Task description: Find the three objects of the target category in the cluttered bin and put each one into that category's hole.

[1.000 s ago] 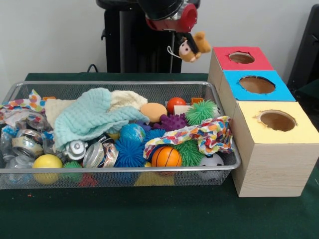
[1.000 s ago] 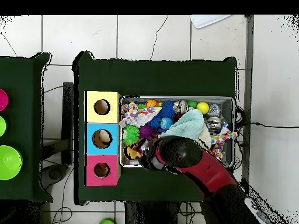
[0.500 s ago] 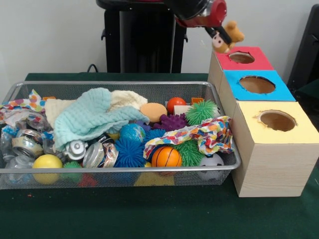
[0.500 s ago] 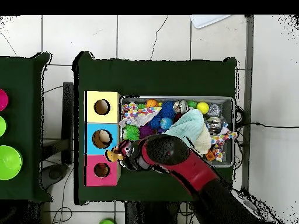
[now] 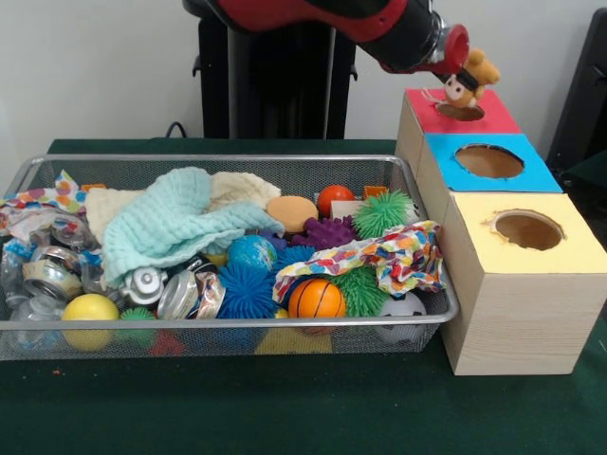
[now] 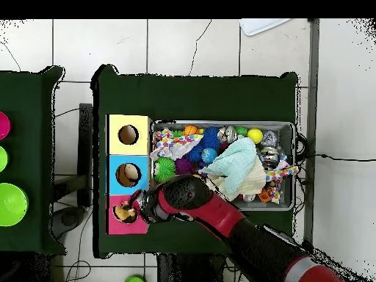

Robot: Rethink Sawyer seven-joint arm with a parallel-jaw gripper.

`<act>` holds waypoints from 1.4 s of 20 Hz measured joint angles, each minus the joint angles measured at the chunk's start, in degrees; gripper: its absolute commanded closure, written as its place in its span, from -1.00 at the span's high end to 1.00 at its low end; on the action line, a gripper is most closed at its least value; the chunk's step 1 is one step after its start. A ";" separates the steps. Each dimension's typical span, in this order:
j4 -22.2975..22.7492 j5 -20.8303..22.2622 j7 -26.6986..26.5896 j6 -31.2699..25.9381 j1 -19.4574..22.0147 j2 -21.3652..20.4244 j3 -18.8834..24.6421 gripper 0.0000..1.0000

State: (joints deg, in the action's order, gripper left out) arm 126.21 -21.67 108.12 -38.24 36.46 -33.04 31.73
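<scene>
My gripper (image 5: 459, 74) is shut on a small orange-tan plush animal (image 5: 477, 69) with dark markings. It holds the toy just above the red-topped hole (image 5: 462, 112) on the wooden box, at the far right. In the overhead view the gripper (image 6: 135, 208) and the plush (image 6: 126, 213) sit right over the red top (image 6: 117, 225). The wire mesh bin (image 5: 237, 159) lies left of the boxes, full of clutter; it also shows in the overhead view (image 6: 220, 123). No duck or cream plush can be made out in the bin.
The blue-topped hole (image 5: 488, 161) and the yellow-topped hole (image 5: 527, 229) stand nearer the camera in the same row. The bin holds a light-blue cloth (image 5: 166, 227), spiky balls (image 5: 382, 212), a patterned cloth (image 5: 379, 256) and crushed cans (image 5: 57, 270). Green bowls (image 6: 11, 203) sit on a side table.
The arm has swung from above the bin's far right corner toward the boxes, carrying the plush. The toy now hangs right over the red hole.
</scene>
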 measured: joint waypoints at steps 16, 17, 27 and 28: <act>-1.41 7.20 0.00 -1.17 -1.71 6.20 -0.33 -1.00; -1.74 7.85 0.00 -1.50 -1.84 6.14 -0.54 -1.00; -2.33 10.70 0.00 -1.54 -3.40 3.80 -0.93 -1.00; -2.38 10.88 0.00 -1.53 -3.44 3.58 -1.01 -1.00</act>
State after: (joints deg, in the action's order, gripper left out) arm 123.83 -10.79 108.12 -39.77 33.02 -29.47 30.72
